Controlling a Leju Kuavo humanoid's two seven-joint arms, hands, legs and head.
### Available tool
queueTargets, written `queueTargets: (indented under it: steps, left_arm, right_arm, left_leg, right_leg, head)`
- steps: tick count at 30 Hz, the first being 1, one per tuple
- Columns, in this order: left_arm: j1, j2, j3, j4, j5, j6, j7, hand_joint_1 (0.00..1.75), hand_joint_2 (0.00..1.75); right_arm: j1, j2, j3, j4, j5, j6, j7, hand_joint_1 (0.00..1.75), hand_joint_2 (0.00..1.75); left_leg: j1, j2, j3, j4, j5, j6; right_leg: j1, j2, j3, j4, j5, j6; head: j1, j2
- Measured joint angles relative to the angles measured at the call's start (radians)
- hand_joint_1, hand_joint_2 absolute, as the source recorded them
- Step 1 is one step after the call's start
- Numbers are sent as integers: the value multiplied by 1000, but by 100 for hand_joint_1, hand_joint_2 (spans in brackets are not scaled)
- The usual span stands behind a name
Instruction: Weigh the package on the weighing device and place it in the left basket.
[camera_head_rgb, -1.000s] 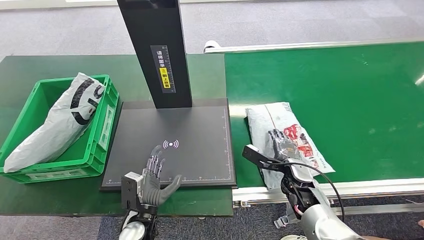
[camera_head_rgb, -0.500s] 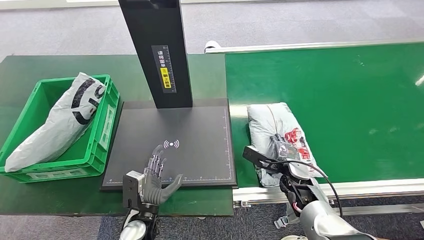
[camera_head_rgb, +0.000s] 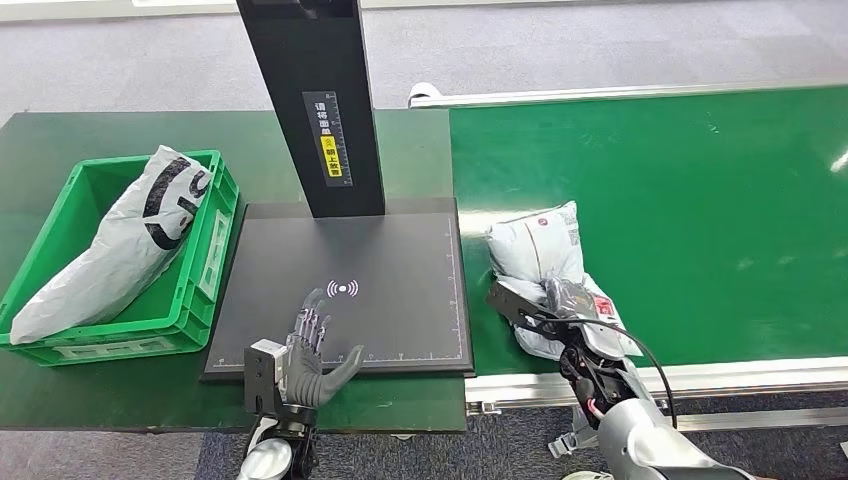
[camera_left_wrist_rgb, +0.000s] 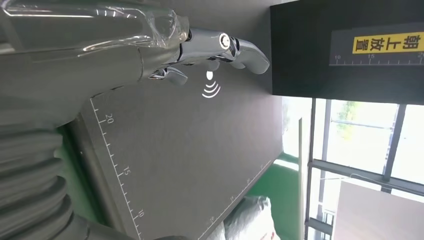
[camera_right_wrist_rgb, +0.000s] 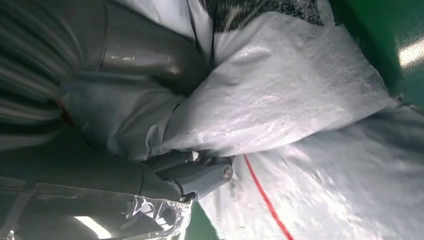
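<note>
The right hand (camera_head_rgb: 566, 300) is closed around the package (camera_head_rgb: 540, 255); its fingers (camera_right_wrist_rgb: 207, 175) and thumb pinch a fold of the grey plastic, and the near part of the bag is bunched up and crumpled in the grip. The package is a grey plastic mailing bag with a red print, and it lies on the green conveyor belt (camera_head_rgb: 700, 190), just beside the right edge of the black weighing plate (camera_head_rgb: 400, 320). From the right wrist camera the wrinkled plastic is pressed against the palm and a thin red line runs across the bag.

The left hand (camera_head_rgb: 310, 350) holds nothing. Its fingers (camera_left_wrist_rgb: 235, 47) are stretched out and a little apart, and it rests at the front edge of the weighing plate, pointing to the white wireless symbol (camera_head_rgb: 342, 289) printed on the plate. A white ruler scale runs along the plate's border. A black post (camera_head_rgb: 315, 100) with a yellow label stands at the back of the plate.

To the left of the plate is the green basket (camera_head_rgb: 200, 270), on a dark green table (camera_head_rgb: 60, 135). Another grey bag (camera_head_rgb: 120, 240) with black marks lies in it, leaning on the back rim.
</note>
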Motion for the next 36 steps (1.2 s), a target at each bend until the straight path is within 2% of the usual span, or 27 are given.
queueTargets:
  steps: [5, 8, 10, 15, 20, 23, 27, 29, 32, 36]
  left_arm:
    - [1, 2, 4, -8, -3, 23, 0, 0, 175]
    - [8, 8, 18, -39, -26, 42, -2, 0, 175]
    - [15, 13, 33, -77, -54, 51, -4, 0, 175]
    - [20, 28, 75, -167, -120, 49, 2, 0, 175]
    - [15, 37, 93, -219, -170, 45, -15, 0, 175]
    - [9, 42, 103, -244, -179, 46, -19, 0, 175]
    - [4, 48, 109, -266, -185, 59, -29, 0, 175]
    - [-5, 52, 117, -274, -185, 71, -37, 0, 175]
    - [-34, 63, 138, -278, -179, 85, -44, 0, 175]
    - [-69, 82, 172, -278, -172, 99, -47, 0, 175]
  right_arm:
    - [21, 19, -37, -19, -64, -72, -65, 175, 175]
    - [81, 42, -57, -117, -137, -110, -124, 175, 175]
    - [161, 58, -61, -268, -200, -111, -129, 175, 175]
    - [382, 71, -62, -691, -290, -98, -71, 175, 175]
    - [549, 72, -68, -984, -299, -148, -79, 175, 175]
    - [616, 72, -70, -1114, -299, -152, -85, 175, 175]
    - [642, 69, -67, -1205, -325, -138, -121, 175, 175]
    - [631, 63, -54, -1231, -425, -64, -171, 175, 175]
    - [577, 52, -17, -1229, -584, 100, -236, 175, 175]
    - [489, 49, 45, -1184, -628, 167, -268, 175, 175]
  left_leg:
    - [0, -1, -1, 0, 0, 0]
    - [0, -2, -2, 0, 0, 0]
    - [0, -3, -3, 0, 0, 0]
    - [0, -6, -6, 0, -1, 0]
    - [0, -7, -7, 0, -1, 0]
    - [0, -4, -6, 0, -1, 0]
    - [0, -4, -6, 0, -1, 0]
    - [0, -3, -6, 0, -1, 0]
    - [0, -2, -5, 0, 0, 0]
    - [0, -2, -4, 0, 1, 0]
  right_leg:
    - [0, 0, -1, 0, 0, 0]
    - [0, 0, -2, 0, 0, 0]
    - [0, -2, -2, 0, -1, 0]
    - [0, -5, -4, 0, -3, 0]
    - [0, -5, -4, 0, -3, 0]
    - [0, -4, -5, 0, -3, 0]
    - [0, -4, -4, 0, -3, 0]
    - [0, -3, -4, 0, -2, -1]
    - [0, -2, -4, 1, -2, -1]
    - [1, -3, -4, 1, -2, -1]
  head:
    - [0, 0]
    - [0, 0]
    - [0, 0]
    - [0, 0]
    - [0, 0]
    - [0, 0]
    - [0, 0]
    - [0, 0]
    - [0, 0]
    - [0, 0]
